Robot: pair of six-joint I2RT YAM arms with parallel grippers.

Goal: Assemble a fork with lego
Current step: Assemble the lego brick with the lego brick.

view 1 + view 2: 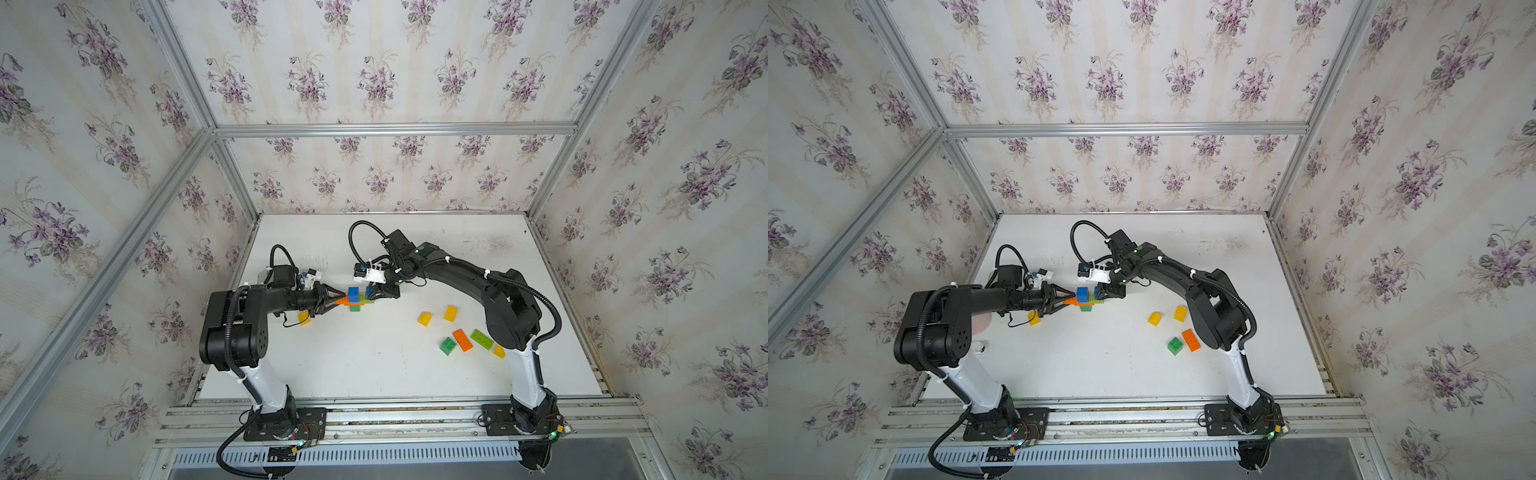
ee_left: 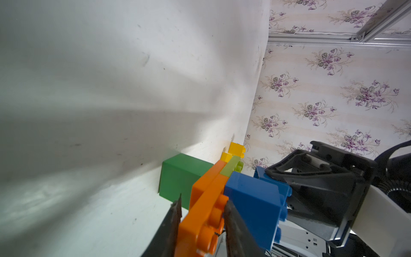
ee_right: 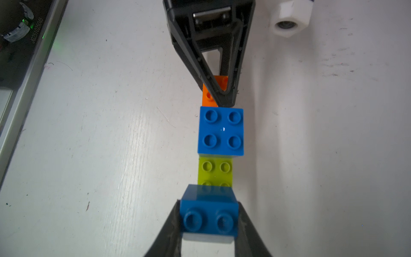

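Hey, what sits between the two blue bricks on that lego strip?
In the right wrist view, a lime brick bridges the gap between the far blue brick and the near blue brick.

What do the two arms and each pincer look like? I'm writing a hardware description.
Both arms are black with white lower links, black base plates and corrugated black cables. The left pincer and right pincer have black triangular open-frame fingers; white camera mounts sit by both wrists.

You see the lego assembly (image 1: 353, 298) near the worktop's middle: an orange plate (image 2: 206, 213) joined to a lime plate (image 3: 215, 170), two blue bricks (image 3: 220, 131) on top, a green brick (image 2: 180, 178) beneath. Loose yellow bricks (image 1: 424, 318), an orange brick (image 1: 462, 340) and green bricks (image 1: 447, 345) lie toward the right edge.
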